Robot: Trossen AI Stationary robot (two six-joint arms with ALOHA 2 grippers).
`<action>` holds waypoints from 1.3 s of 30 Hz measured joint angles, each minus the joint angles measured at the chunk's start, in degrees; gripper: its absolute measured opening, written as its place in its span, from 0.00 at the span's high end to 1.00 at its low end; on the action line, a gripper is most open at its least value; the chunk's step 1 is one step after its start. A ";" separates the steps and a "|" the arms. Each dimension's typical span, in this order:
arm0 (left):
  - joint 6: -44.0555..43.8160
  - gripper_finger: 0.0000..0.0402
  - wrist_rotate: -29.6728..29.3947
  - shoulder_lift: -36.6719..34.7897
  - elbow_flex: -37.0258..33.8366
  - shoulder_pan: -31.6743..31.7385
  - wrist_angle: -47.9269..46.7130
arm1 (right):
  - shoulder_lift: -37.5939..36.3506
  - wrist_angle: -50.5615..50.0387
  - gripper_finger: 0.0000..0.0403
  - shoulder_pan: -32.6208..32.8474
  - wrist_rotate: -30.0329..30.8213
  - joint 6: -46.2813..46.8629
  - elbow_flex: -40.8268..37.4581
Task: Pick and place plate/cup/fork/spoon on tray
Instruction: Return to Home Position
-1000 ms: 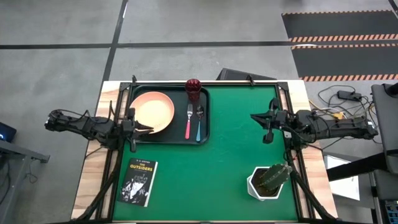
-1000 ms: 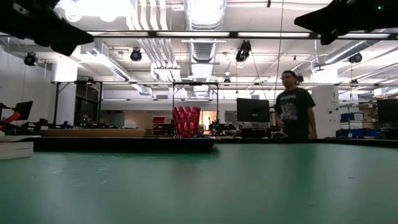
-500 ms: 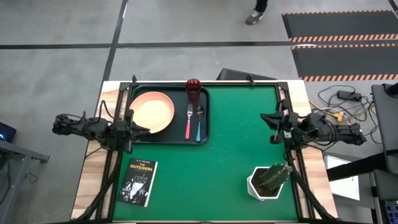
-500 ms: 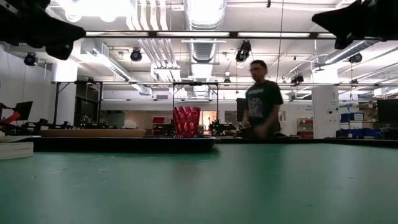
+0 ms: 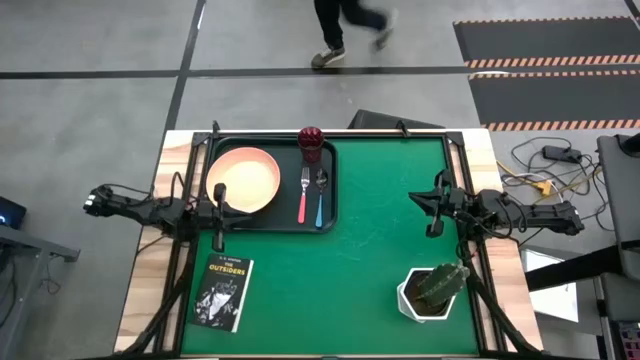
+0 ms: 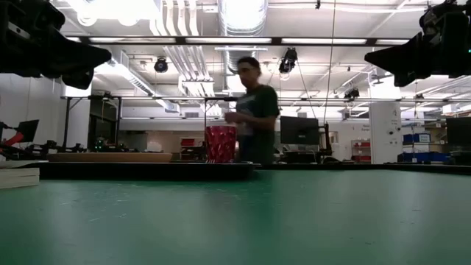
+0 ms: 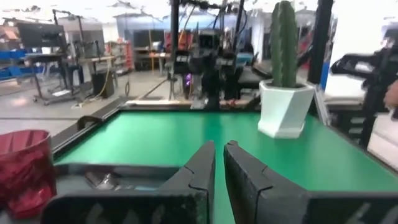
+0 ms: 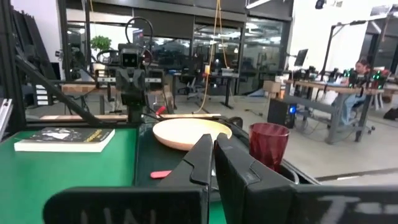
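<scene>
I am seeing the left hand, fingers together, just beside the tray, which is carrying the plate, cup, fork and spoon. The right hand, also together, is hanging well apart from it.

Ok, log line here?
plate, cup, fork, spoon on tray | left gripper left edge, fingers shut | right gripper right edge, fingers shut

L arm lies stretched out level at the counter's 9 o'clock edge. L hand aims twd 3 o'clock, fingers closed to a thin slit, nothing btwn. R arm mirrors it at the 3 o'clock edge. R hand aims twd 9 o'clock, fingers pressed together, empty. Both hands hang above counter level.
</scene>
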 joint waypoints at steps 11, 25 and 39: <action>-0.18 0.96 -0.61 2.76 -0.99 0.09 6.53 | 0.08 -4.19 0.98 0.00 -0.02 12.26 -0.02; -0.31 0.96 -0.69 3.87 -1.04 0.09 6.45 | 0.45 -4.55 0.98 0.00 -0.03 15.38 -0.04; -0.33 0.96 -0.71 5.04 -1.08 0.09 6.46 | 0.43 -4.61 0.98 0.00 -0.03 15.36 -0.09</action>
